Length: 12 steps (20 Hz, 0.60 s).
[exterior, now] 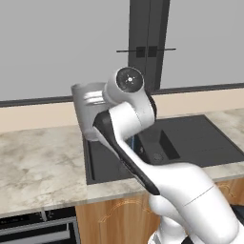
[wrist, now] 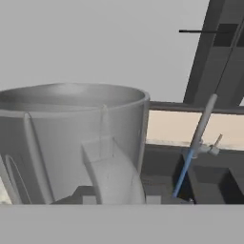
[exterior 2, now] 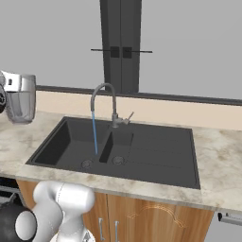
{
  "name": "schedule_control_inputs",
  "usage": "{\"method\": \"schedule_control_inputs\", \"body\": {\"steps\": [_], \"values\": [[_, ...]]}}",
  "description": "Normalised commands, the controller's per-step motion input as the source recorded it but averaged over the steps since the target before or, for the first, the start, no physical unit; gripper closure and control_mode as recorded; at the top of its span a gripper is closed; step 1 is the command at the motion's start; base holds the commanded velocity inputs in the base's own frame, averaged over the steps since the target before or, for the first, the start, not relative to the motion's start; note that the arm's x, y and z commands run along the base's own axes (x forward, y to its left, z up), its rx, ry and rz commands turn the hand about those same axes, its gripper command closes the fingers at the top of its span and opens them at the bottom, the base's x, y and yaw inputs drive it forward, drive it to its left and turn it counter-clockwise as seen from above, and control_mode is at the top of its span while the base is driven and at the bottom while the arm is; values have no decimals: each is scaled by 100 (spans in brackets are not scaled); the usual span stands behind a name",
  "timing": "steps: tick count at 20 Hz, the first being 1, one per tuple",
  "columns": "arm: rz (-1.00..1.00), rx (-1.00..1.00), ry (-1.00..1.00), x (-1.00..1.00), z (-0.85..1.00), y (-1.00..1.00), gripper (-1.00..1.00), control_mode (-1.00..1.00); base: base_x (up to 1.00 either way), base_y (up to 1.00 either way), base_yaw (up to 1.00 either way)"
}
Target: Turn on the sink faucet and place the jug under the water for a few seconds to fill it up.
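Holding the jug (exterior 2: pixel 20 97) upright at the frame's left edge, the end effector must carry it right toward the water (exterior 2: pixel 95 133) falling mid-frame into the sink (exterior 2: pixel 156 163).

We see a beige marbled worktop (exterior 2: pixel 217 156) running along the wall, over wooden cabinet doors (exterior 2: pixel 156 220). Set into it is the black double-basin sink (exterior 2: pixel 156 163), one basin larger than the other. The grey gooseneck faucet (exterior 2: pixel 112 101) rises from its back rim, between the basins.

jug (exterior 2: pixel 21 98) left of sink (exterior 2: pixel 156 156) | water (exterior 2: pixel 95 134) falls into sink
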Motion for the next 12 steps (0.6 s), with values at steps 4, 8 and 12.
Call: {"method": "schedule_control_inputs", "body": {"steps": [4, 8, 12], "values": [[-28, -16, -9, -20, -50, -1, 100, -100, 0, 0, 0], [-42, 0, -7, 2, -55, -30, 100, -100, 0, 0, 0], [-43, 8, -1, 17, -46, -29, 100, -100, 0, 0, 0]]}}
